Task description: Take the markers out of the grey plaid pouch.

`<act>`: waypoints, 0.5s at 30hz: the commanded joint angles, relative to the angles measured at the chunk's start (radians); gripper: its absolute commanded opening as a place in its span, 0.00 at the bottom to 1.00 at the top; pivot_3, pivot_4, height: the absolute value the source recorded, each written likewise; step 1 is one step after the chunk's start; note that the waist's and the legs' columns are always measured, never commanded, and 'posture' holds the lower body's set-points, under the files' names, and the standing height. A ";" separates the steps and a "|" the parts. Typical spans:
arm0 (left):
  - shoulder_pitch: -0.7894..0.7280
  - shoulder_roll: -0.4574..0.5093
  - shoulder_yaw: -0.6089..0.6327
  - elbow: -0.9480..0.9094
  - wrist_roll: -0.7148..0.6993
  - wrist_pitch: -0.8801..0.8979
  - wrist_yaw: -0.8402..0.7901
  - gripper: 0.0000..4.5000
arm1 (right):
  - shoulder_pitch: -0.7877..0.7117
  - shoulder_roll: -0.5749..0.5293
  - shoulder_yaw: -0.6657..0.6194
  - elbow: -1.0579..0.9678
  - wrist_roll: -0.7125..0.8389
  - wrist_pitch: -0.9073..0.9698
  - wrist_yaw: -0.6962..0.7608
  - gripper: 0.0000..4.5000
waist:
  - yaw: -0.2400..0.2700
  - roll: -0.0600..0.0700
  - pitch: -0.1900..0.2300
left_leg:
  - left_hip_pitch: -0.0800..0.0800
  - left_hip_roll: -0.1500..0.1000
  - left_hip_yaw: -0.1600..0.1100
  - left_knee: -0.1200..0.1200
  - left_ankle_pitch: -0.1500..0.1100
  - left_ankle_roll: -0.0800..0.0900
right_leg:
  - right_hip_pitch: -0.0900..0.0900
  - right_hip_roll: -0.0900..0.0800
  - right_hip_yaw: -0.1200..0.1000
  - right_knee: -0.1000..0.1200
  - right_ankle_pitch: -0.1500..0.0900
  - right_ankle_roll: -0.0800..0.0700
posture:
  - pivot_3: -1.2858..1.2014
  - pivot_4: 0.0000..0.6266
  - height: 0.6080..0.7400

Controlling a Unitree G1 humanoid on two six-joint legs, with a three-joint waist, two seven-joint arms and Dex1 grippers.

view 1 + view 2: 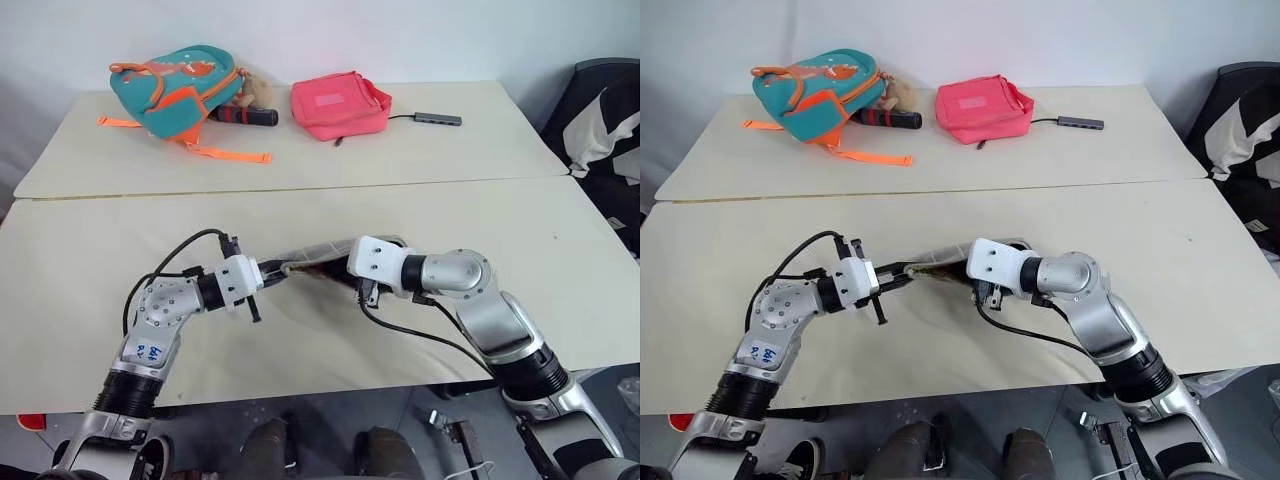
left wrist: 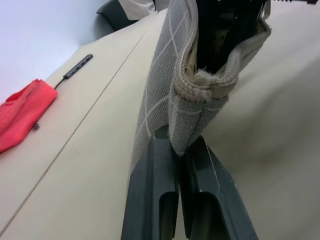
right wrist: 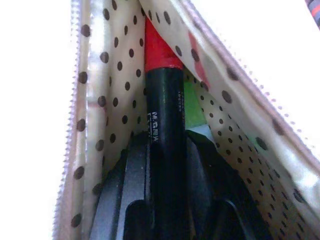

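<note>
The grey plaid pouch [image 1: 312, 256] hangs above the near table, stretched between my two grippers. My left gripper [image 2: 179, 148] is shut on the pouch's end seam [image 2: 192, 120], and its zipper mouth gapes beyond. My right gripper [image 3: 165, 145] reaches inside the pouch's dotted beige lining [image 3: 100, 100]. It is shut on a marker [image 3: 162, 105] with a black body and a red cap, which points deeper into the pouch. A light green marker [image 3: 192, 106] lies behind it against the lining.
On the far table lie a teal-and-orange backpack [image 1: 180, 88], a black-and-red cylinder [image 1: 246, 116], a pink bag [image 1: 338, 103] and a grey cabled hub [image 1: 438, 119]. A seam [image 1: 300, 188] divides the two tables. A black chair [image 1: 605, 140] stands at the right.
</note>
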 commanded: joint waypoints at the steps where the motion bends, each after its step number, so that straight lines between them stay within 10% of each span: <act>1: 0.014 0.001 -0.003 0.022 0.033 0.032 0.018 0.00 | -0.048 -0.056 -0.014 -0.056 -0.034 -0.101 -0.010 0.13 | 0.000 0.000 0.000 | 0.000 0.000 0.000 0.000 0.000 0.000 | 0.000 0.000 0.000 0.000 0.000 0.000 | 0.52 0.24 1.00; 15: 0.008 -0.031 0.014 -0.005 -0.039 0.072 0.016 0.00 | -0.072 -0.069 0.025 -0.012 -0.083 -0.044 -0.018 0.13 | 0.000 -0.001 0.000 | 0.000 0.000 0.000 0.001 0.000 0.000 | 0.000 -0.001 0.000 0.000 0.000 0.000 | 0.52 0.24 1.00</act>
